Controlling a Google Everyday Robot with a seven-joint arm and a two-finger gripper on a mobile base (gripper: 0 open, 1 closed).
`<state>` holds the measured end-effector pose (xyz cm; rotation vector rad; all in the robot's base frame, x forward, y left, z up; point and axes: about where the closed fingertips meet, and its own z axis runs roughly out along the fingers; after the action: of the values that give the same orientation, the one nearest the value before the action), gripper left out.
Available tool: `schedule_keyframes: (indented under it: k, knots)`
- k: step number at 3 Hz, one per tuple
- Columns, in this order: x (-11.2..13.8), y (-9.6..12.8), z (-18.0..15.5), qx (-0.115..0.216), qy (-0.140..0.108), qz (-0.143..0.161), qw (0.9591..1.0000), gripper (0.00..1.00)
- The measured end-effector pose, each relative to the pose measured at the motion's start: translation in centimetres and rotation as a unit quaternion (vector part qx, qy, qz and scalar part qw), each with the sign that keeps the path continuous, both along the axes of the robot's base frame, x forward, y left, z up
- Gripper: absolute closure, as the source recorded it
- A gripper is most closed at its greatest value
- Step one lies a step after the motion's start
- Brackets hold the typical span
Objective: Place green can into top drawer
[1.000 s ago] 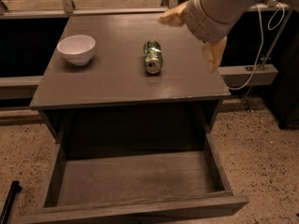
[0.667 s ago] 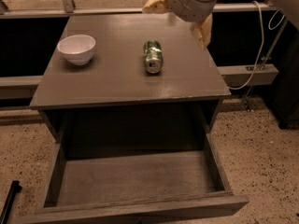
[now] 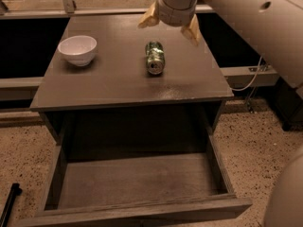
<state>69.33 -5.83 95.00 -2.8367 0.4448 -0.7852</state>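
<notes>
The green can [image 3: 155, 57] lies on its side on the cabinet top [image 3: 118, 84], a silver end facing me. The top drawer [image 3: 137, 181] stands pulled out below, with nothing in it. My gripper [image 3: 170, 26] hangs above the back of the cabinet top, just behind and slightly right of the can, apart from it. Its two tan fingers [image 3: 148, 19] are spread wide and hold nothing.
A white bowl [image 3: 77, 49] sits at the left of the cabinet top. My pale arm [image 3: 251, 18] crosses the upper right. A white cable [image 3: 251, 77] hangs at the right. A dark rod [image 3: 9, 205] lies on the speckled floor at lower left.
The gripper has moved left and toward the back of the cabinet, from the right edge to above and behind the can. The can, bowl and drawer have not moved.
</notes>
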Motion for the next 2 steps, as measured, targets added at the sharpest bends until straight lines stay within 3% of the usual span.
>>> schedule_keyframes:
  k: [2]
  knots:
    - [3.8, -0.6, -5.4, -0.050, 0.025, 0.024, 0.9982, 0.00]
